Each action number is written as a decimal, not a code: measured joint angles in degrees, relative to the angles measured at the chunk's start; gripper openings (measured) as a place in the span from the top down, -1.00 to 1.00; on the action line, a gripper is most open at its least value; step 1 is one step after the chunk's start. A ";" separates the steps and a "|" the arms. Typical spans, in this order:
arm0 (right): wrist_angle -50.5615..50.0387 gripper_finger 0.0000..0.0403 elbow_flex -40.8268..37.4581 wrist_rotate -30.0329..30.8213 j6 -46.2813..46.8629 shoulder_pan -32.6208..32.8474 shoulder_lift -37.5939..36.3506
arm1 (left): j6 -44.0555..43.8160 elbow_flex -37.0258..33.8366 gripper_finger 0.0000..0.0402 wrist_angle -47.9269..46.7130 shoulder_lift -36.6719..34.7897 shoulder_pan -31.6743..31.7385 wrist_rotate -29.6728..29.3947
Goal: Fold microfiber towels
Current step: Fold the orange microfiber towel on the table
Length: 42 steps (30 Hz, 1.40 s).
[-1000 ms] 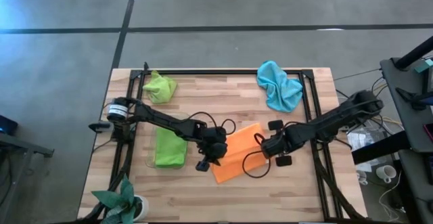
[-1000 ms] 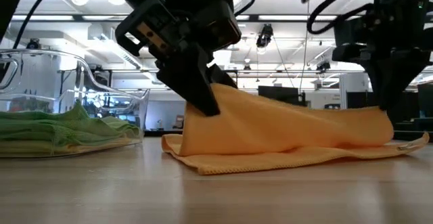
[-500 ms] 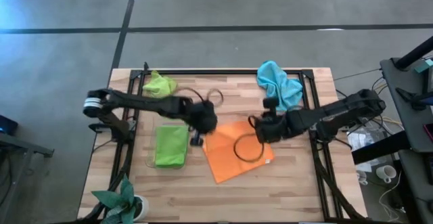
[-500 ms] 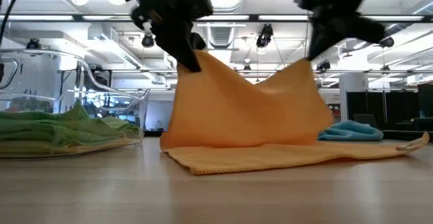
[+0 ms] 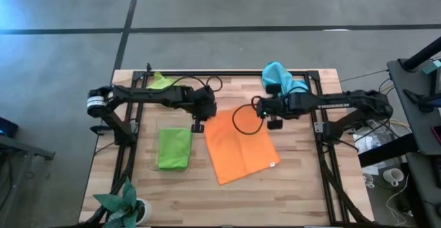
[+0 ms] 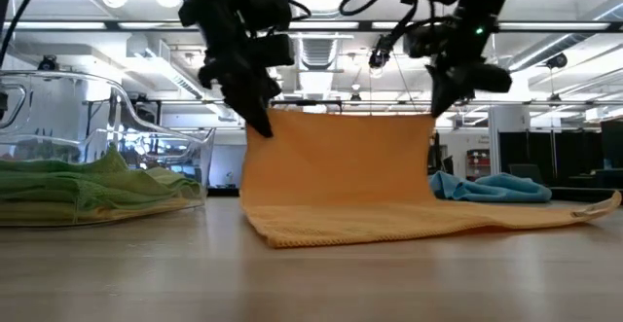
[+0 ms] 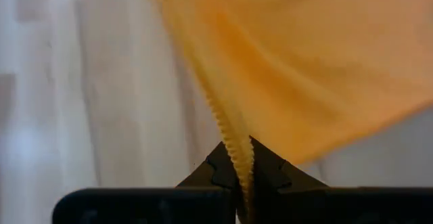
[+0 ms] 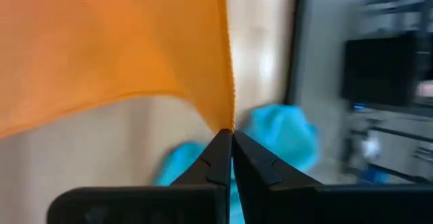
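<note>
Orange towel point(image 5: 241, 149) | far edge raised (crosswise) | both claws pinching corners

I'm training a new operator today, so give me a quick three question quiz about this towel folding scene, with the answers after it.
1. True or false: both grippers are shut on the orange towel.
2. Which part of it rests on the table? A) none B) the near part C) all of it
3. Fill in: the folded green towel lies in a clear ____.

Key
1. True: the left gripper and right gripper each pinch a far corner, lifted.
2. B: the low view shows the far edge raised and the rest trailing on the wood.
3. Bin, beside the left arm.
</note>
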 joint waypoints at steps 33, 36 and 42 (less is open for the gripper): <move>-6.44 0.96 -6.80 -14.50 23.73 22.91 0.65 | -12.85 1.53 1.00 12.75 13.55 -19.32 14.72; -6.87 0.96 -6.80 -17.50 23.12 23.34 0.65 | -14.77 2.01 1.00 12.39 13.21 -19.46 16.54; -7.97 0.96 -6.71 -18.01 24.01 23.41 0.63 | -16.87 3.92 1.00 12.79 13.17 -19.78 19.89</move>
